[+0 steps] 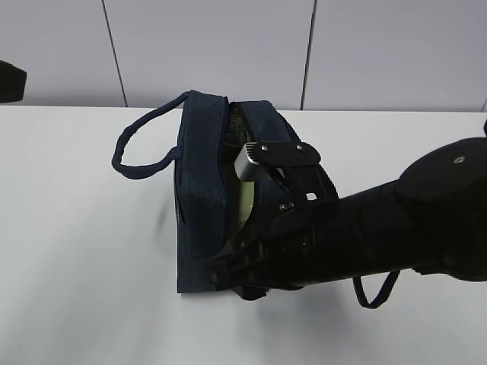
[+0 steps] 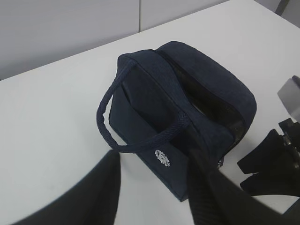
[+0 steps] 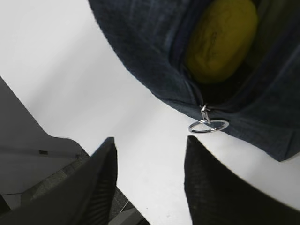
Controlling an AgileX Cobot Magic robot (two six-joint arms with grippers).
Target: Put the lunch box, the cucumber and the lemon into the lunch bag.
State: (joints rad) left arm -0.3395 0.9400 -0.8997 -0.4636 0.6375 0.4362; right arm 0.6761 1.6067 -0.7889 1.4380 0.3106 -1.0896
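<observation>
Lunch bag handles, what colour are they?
Dark navy blue, matching the boxy fabric lunch bag; its woven loop handles show best in the left wrist view.

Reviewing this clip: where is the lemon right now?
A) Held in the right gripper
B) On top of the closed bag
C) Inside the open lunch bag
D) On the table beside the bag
C: the right wrist view shows the lemon inside the lunch bag, behind the open zipper and its ring pull.
</observation>
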